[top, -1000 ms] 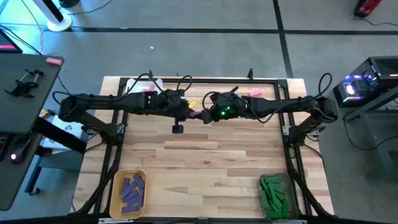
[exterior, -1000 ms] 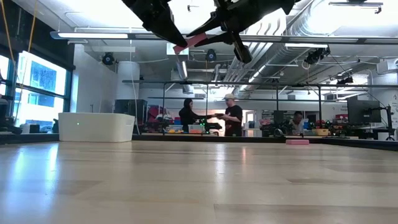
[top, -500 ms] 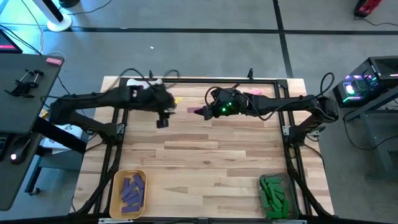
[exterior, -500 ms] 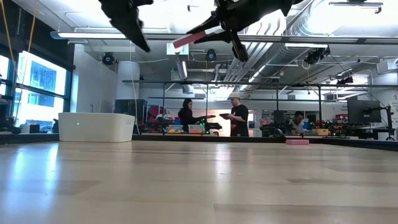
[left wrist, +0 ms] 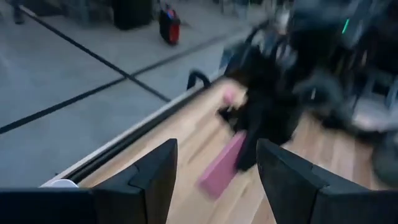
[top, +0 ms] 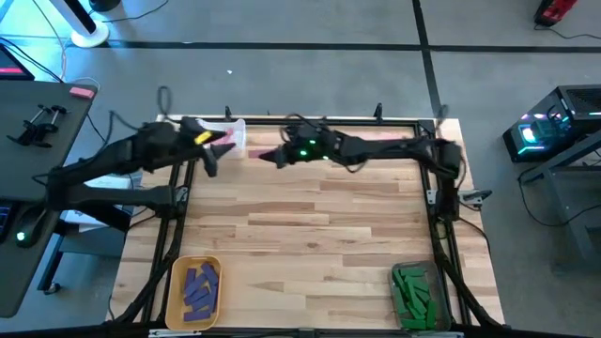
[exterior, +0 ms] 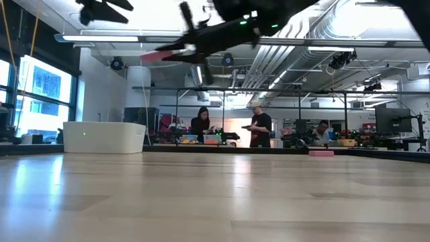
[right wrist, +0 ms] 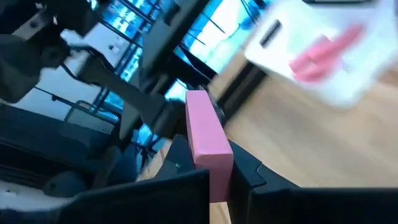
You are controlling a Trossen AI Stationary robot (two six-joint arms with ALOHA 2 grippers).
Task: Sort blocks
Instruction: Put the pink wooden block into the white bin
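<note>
Right end effector (right wrist: pixel 217 177) clamps a pink block (right wrist: pixel 206 142) protruding beyond its fingertips.

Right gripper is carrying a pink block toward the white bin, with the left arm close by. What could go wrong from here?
The right gripper pinches the pink block only at one end, high above the table, so it could twist or slip out before reaching the white bin. The open left gripper hangs beside that bin, so the arms could collide.
</note>
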